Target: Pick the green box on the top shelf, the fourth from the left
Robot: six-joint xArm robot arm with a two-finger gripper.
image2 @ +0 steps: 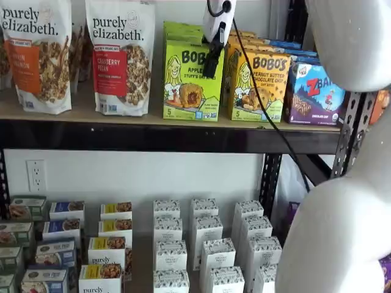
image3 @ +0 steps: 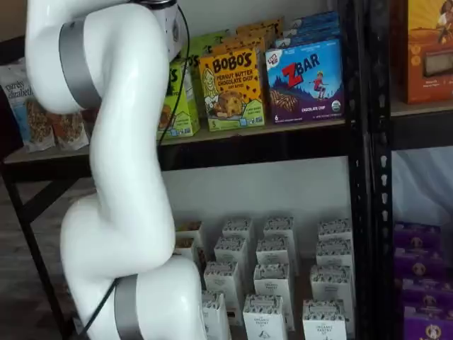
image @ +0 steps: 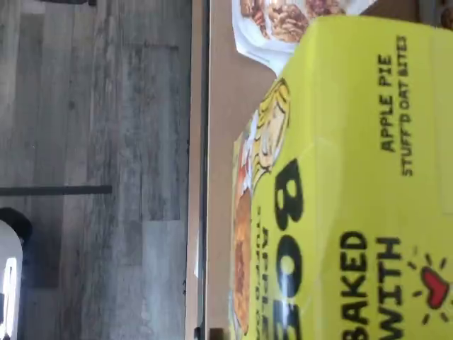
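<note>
**Top-shelf pick, hand at the green box: closing step**

- Robot arm [image3: 120, 177]: white, bulks across both shelf views. Hides the left part of the green box in one of them.
- Top shelf [image2: 153, 131]: tan deck on a black front beam. Carries granola pouches [image2: 119, 58], then the cartons.
- Green box [image2: 190, 79]: lime Bobo's Apple Pie carton, upright at the shelf's front edge, just beside the yellow-orange Bobo's carton [image2: 259, 85]. More green cartons stand behind it. Fills about the right half of the wrist view, printed face and top close up.
- Hand [image2: 211, 64]: white body and black fingers in front of the box's upper right. Seen side-on; no gap shows, so cannot tell how far open it is or whether it has the box.

Handling note: likely closing on the carton. Centre the fingers on the green box alone, clear of the neighbour's edge; squeeze lightly, cardboard will dent; draw straight out toward the front.

Not legible: finger contact points, box's rear, gap to neighbour.
</note>
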